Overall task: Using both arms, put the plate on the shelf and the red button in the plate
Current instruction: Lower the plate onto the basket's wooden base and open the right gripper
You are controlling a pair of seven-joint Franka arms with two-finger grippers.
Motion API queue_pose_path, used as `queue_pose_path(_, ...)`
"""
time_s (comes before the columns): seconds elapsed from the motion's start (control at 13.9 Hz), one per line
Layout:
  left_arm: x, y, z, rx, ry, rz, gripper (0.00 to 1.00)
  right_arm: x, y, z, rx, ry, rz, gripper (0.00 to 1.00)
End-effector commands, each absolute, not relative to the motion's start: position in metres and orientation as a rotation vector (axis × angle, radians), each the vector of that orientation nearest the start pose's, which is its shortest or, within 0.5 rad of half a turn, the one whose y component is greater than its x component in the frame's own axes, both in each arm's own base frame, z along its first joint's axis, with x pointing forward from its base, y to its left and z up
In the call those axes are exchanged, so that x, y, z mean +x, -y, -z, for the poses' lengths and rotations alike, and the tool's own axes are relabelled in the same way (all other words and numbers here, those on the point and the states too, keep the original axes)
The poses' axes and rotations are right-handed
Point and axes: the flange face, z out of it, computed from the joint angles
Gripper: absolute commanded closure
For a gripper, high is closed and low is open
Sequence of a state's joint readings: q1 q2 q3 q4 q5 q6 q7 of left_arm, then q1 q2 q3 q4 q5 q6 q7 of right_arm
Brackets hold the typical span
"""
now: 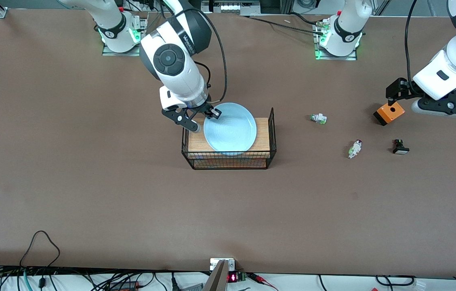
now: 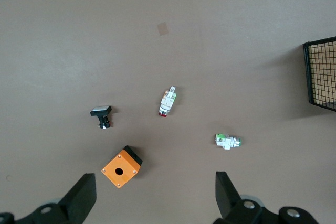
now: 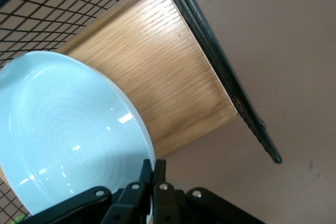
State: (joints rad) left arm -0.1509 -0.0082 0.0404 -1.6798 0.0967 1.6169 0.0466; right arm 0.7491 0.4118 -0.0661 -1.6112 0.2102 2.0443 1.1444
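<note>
The light blue plate point(image 1: 230, 128) point(image 3: 68, 135) is over the wooden floor of a black wire basket point(image 1: 228, 160). My right gripper point(image 1: 213, 113) point(image 3: 153, 169) is shut on the plate's rim at the edge toward the robots' bases. Whether the plate rests on the wood I cannot tell. The red button point(image 1: 355, 148) point(image 2: 167, 100) lies on its side on the table toward the left arm's end. My left gripper point(image 1: 431, 97) point(image 2: 155, 195) hangs open and empty over the table beside an orange box point(image 1: 389, 113) point(image 2: 122, 167), well above the button.
A whitish part with a green tip point(image 1: 318, 118) point(image 2: 227, 141) lies between the basket and the orange box. A black part with a white cap point(image 1: 400, 147) point(image 2: 101, 116) lies beside the red button. The basket's wire walls point(image 3: 220, 61) point(image 2: 321, 72) stand around the wooden floor point(image 3: 168, 77).
</note>
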Motion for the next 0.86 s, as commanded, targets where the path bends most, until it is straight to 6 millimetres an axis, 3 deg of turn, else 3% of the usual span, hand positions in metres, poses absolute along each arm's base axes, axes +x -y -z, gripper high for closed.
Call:
queue_pose_path(0.0,0.554,0.049,-0.583,-3.026,-0.273,-0.078,0.00,0.523,-0.439,-0.389,-2.889,-0.853,-0.104,1.00)
queue_pose_path(0.79,0.558,0.044,-0.580,-3.042,-0.255,-0.090,0.00,0.515,-0.456,-0.362,-2.916,-0.831,-0.066,1.00)
